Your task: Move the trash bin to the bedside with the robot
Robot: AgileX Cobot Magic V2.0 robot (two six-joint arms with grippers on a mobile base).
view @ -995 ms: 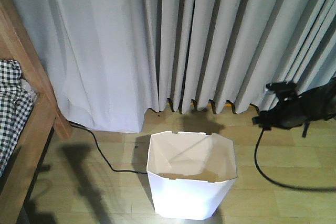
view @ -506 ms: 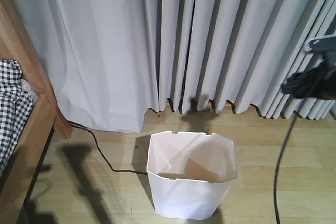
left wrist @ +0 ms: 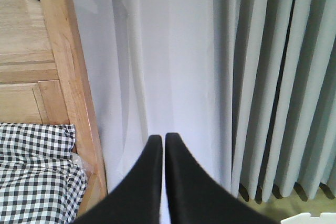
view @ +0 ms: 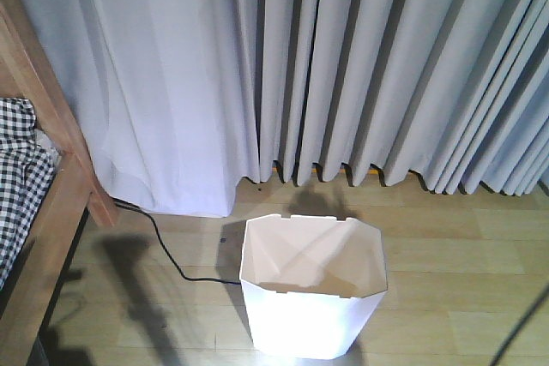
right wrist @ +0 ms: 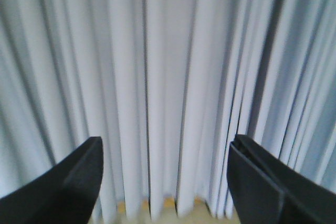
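Two grippers, nothing held: left gripper (left wrist: 160,142) jaws together, right gripper (right wrist: 165,153) jaws apart.

A light wooden plank floor (view: 455,263) carries everything here. The white trash bin (view: 310,297) stands upright on it, open top showing a cream inside, just in front of the pale grey curtains (view: 343,66) whose hems reach down to the boards. A thin black cable (view: 167,255) lies on the planks — it runs from under the curtain at the left and curves to the bin's left side. At the far left the bed (view: 51,212) rests on the floor (light brown wooden frame, black-and-white checked bedding (view: 17,186) on top) — the bin is apart from it.
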